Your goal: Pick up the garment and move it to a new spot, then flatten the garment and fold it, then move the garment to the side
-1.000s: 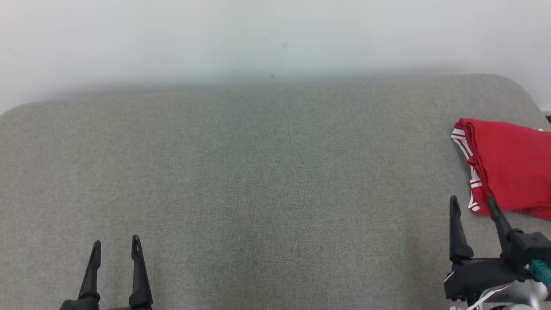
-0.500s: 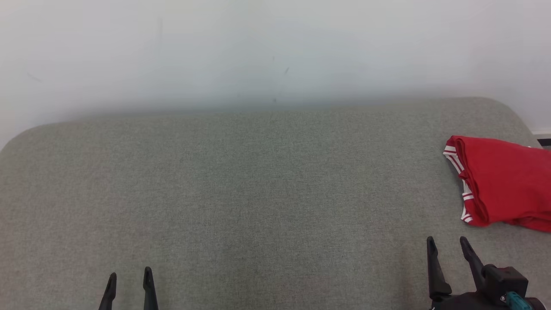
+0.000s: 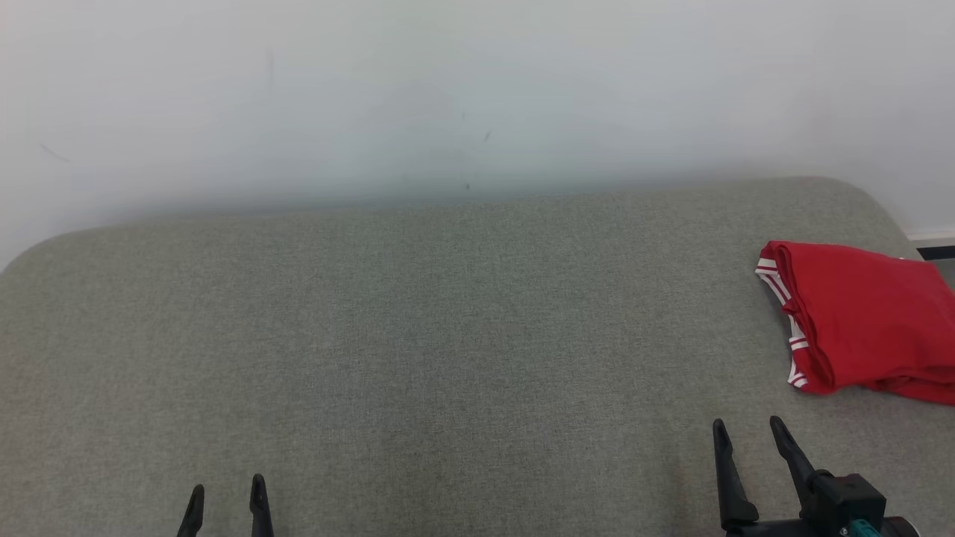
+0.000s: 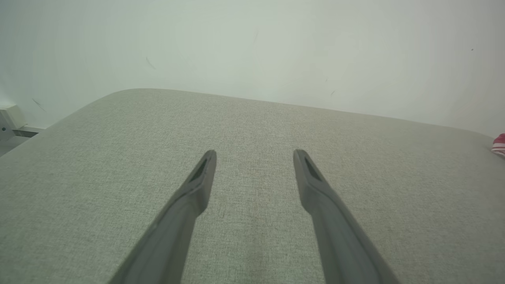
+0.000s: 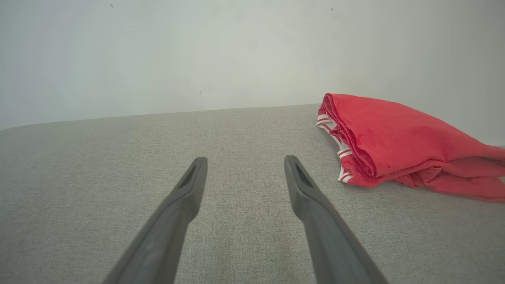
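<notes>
The garment (image 3: 865, 321) is red with white striped trim, folded into a thick bundle at the far right of the grey padded table (image 3: 448, 335). In the right wrist view the garment (image 5: 398, 142) lies ahead and to the right of my fingers. My right gripper (image 3: 746, 434) hangs open near the front right, short of the garment and apart from it, nothing between its fingers (image 5: 307, 189). At the front left my left gripper (image 3: 227, 496) is open and empty too, its fingers (image 4: 311, 177) over bare grey cloth. A sliver of the garment (image 4: 499, 145) shows at the left wrist view's right edge.
A plain pale wall (image 3: 448, 97) runs behind the table's rounded back edge. The table's right edge lies just beyond the garment, with a dark strip of floor (image 3: 936, 253) past it. A white fixture (image 4: 10, 120) sits off the table's left end.
The head camera has tilted up, so the whole picture slid down. My right gripper has drawn back from the garment's front corner toward the front edge. The garment lies as it did.
</notes>
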Controlling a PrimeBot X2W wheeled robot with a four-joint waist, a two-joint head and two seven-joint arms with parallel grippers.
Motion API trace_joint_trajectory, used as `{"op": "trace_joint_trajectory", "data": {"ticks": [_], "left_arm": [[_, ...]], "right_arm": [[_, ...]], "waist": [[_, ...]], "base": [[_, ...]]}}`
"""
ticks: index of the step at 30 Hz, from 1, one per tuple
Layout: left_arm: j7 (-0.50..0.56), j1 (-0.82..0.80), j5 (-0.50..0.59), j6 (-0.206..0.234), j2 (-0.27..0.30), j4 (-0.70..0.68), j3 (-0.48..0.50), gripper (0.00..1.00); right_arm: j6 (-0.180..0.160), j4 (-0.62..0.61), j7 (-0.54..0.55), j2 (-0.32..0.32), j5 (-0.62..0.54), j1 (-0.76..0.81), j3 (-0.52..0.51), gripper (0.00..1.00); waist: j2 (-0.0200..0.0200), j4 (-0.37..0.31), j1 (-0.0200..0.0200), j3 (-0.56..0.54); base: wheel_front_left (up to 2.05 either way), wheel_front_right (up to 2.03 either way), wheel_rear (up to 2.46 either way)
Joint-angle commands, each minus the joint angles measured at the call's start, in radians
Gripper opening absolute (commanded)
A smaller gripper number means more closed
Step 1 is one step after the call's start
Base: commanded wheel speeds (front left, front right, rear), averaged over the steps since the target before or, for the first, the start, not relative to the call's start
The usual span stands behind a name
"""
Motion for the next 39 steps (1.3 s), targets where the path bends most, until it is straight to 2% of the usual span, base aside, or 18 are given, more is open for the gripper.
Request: {"op": "trace_joint_trajectory", "data": {"ticks": [1, 24, 25, 29, 39], "left_arm": [[-0.003, 0.010, 0.008, 0.000, -0.001, 0.003, 0.004, 1.00], [-0.003, -0.007, 0.013, 0.003, -0.001, 0.005, 0.009, 1.00], [0.000, -0.002, 0.007, 0.002, 0.000, 0.003, 0.007, 0.00], [0.006, 0.002, -0.002, 0.001, -0.002, 0.037, 0.008, 0.00], [0.059, -0.031, -0.191, -0.010, -0.002, 0.043, 0.023, 0.00]], "right_arm": [[-0.003, -0.006, -0.009, 0.003, -0.019, 0.010, 0.005, 1.00], [-0.003, 0.002, -0.011, 0.003, 0.004, -0.007, 0.024, 1.00], [0.000, 0.002, -0.007, 0.000, 0.000, -0.003, 0.022, 0.00], [0.000, 0.038, -0.004, 0.001, 0.006, 0.003, 0.019, 0.00], [0.000, 0.046, 0.040, 0.001, 0.219, -0.023, 0.011, 0.00]], "waist": [[0.0000, -0.002, 0.0000, -0.001], [0.0000, 0.005, 0.0000, 0.005], [0.0000, 0.005, 0.0000, 0.005], [0.0000, 0.006, 0.0000, 0.005], [0.0000, 0.008, 0.0000, 0.006]], "base": [[0.00, 0.00, 0.00], [0.00, 0.00, 0.00], [0.00, 0.00, 0.00], [0.00, 0.00, 0.00], [0.00, 0.00, 0.00]]}}
